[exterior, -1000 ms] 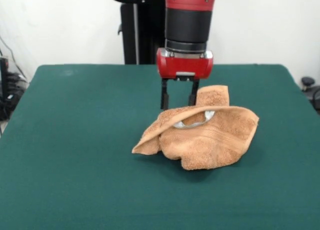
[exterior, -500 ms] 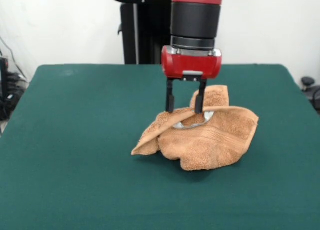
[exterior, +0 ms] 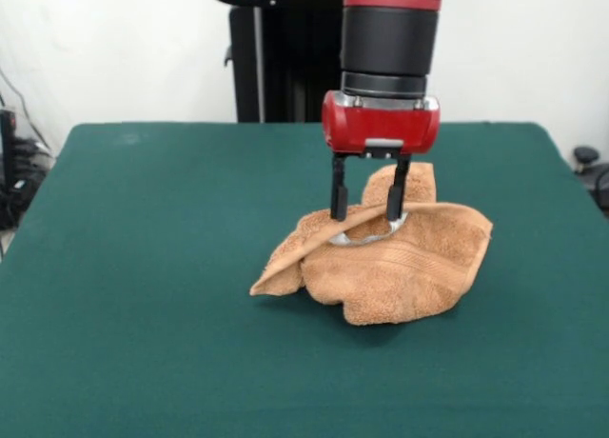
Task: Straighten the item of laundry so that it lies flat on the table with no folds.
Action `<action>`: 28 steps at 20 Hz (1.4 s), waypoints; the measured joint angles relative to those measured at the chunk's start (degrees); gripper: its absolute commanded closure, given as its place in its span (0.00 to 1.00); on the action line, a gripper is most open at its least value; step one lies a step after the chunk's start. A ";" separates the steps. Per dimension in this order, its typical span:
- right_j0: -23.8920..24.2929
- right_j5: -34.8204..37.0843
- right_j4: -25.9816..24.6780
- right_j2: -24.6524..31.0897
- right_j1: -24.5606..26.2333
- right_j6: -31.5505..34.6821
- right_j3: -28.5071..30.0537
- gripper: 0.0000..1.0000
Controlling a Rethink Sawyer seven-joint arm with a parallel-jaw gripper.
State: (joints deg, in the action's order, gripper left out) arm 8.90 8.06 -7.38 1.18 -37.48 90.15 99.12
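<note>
The orange-tan towel point(exterior: 390, 262) lies crumpled and folded over itself a little right of the middle of the dark green table point(exterior: 143, 295). One flap stands up at its back, and a white-grey label point(exterior: 366, 236) shows in a fold on top. My gripper point(exterior: 367, 217) hangs down at a tilt over the towel's top fold. It is open, with its two black fingers point(exterior: 338, 195) apart and their tips in the air above the fold near the label. It holds nothing.
The robot's black pedestal point(exterior: 271, 67) stands behind the table's far edge. Cables and dark gear lie off the table at the left point(exterior: 14, 171) and right point(exterior: 590, 167) edges.
My gripper has moved to the right in the picture and kept about the same height, with its fingertips still above the towel's top fold. The towel has barely shifted.
</note>
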 measured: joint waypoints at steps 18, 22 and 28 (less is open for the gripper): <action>-0.29 0.02 -0.02 -0.21 -4.76 0.00 1.12 0.00; -0.88 0.02 -0.02 -0.56 -5.76 0.00 1.13 0.00; -1.65 0.20 -0.02 -0.92 -6.26 0.00 1.12 0.00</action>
State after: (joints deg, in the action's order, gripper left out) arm 7.26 8.26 -7.40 0.26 -43.74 90.15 100.24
